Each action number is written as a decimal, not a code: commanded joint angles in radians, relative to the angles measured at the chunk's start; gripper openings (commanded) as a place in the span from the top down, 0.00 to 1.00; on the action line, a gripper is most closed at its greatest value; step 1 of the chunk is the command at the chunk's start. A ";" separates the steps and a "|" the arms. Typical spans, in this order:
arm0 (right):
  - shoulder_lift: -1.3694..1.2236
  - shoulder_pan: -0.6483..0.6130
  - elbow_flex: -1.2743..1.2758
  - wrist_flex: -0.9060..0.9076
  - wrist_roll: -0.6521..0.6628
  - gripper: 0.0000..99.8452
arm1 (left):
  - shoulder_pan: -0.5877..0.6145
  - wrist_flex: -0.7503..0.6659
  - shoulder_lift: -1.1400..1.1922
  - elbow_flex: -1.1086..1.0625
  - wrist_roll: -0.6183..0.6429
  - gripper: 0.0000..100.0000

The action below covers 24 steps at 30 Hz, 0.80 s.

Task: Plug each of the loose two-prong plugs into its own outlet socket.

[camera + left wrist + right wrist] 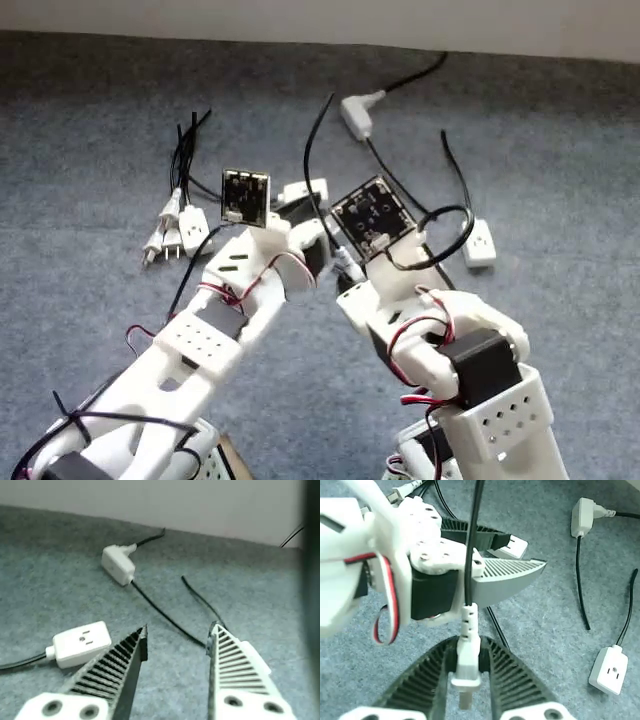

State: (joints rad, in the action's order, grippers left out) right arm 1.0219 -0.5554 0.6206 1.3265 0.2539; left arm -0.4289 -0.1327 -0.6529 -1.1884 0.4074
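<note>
1. Grey carpet covers the tabletop (560,150), where the right gripper (469,647) is clamped on a white two-prong plug (465,672).
2. The left gripper (179,627) hangs with jaws apart near an outlet socket (80,642).
3. Other loose plugs (160,243) lie bunched at the left; one plug appears seated, so the task looks under way.

2 arms: arm (215,335) lower left, arm (380,300) lower right. 4 sockets: socket (305,190) center, socket (480,243) right, socket left, socket top center. 1 plug seated in socket top center. 1 straight plug (465,660) bottom center, right wrist view. 3 white cord ends (175,228) bunched at left, types unclear.
</note>
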 commanded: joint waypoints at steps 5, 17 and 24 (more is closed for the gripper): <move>0.021 -0.012 0.030 -0.050 -0.012 0.99 | -0.056 -0.018 -0.228 -0.044 -0.002 0.79; 0.021 -0.013 0.091 -0.114 -0.012 0.99 | -0.165 -0.014 -0.381 -0.131 -0.003 0.79; 0.021 -0.005 0.091 -0.105 -0.008 0.99 | -0.128 -0.011 -0.384 -0.139 -0.005 0.79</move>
State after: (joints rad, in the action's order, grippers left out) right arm 1.0342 -0.5570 0.7158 1.2436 0.2509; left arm -0.5685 -0.1312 -1.0119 -1.3311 0.4058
